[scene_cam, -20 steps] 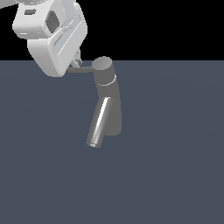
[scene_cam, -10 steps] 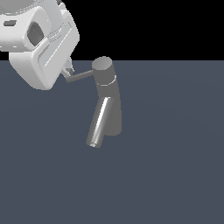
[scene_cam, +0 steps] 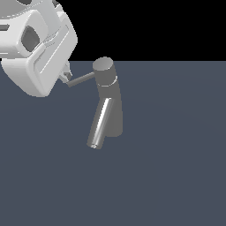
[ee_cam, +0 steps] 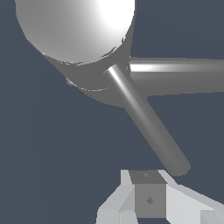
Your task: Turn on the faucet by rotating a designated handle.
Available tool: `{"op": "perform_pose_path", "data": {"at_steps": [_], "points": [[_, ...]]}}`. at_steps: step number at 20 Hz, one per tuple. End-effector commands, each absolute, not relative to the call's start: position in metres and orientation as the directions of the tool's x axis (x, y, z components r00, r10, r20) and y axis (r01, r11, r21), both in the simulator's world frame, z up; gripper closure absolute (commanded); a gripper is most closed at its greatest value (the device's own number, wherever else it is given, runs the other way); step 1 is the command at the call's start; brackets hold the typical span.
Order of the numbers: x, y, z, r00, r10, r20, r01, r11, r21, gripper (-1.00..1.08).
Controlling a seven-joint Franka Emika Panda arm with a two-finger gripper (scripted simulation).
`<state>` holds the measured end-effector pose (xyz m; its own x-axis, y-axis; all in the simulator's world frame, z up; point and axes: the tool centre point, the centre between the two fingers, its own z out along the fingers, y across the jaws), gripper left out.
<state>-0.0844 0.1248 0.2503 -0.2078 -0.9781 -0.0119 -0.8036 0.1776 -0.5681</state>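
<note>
The dark grey faucet (scene_cam: 108, 99) stands upright on the floor, with its shiny spout (scene_cam: 99, 126) slanting down toward the exterior view's left. The thin handle (scene_cam: 81, 80) sticks out of the faucet's top section toward the left and tilts slightly downward. My white gripper (scene_cam: 65, 78) sits at the handle's free end, its tip against the rod. In the wrist view the faucet top (ee_cam: 74, 26) fills the upper part. From there the handle (ee_cam: 148, 127) runs diagonally to the gripper (ee_cam: 148, 192), whose fingers are pressed together just past the rod's end. The spout (ee_cam: 179, 76) runs off sideways.
A flat dark blue-grey floor (scene_cam: 167, 167) surrounds the faucet. The bulky white hand body (scene_cam: 35, 48) fills the upper part of the exterior view's left. Nothing else stands near.
The gripper has moved left and down in the exterior view. The handle has swung with it, from level to slanting, its free end now lower.
</note>
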Motion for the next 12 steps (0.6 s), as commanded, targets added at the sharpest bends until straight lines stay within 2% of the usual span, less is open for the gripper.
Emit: {"op": "perform_pose_path", "data": {"at_steps": [1, 12], "points": [[-0.091, 0.106, 0.245, -0.239, -0.971, -0.007, -0.801, 0.201, -0.564, 1.08], [-0.118, 0.089, 0.229, -0.242, -0.97, -0.005, -0.803, 0.203, -0.561, 1.08]]}}
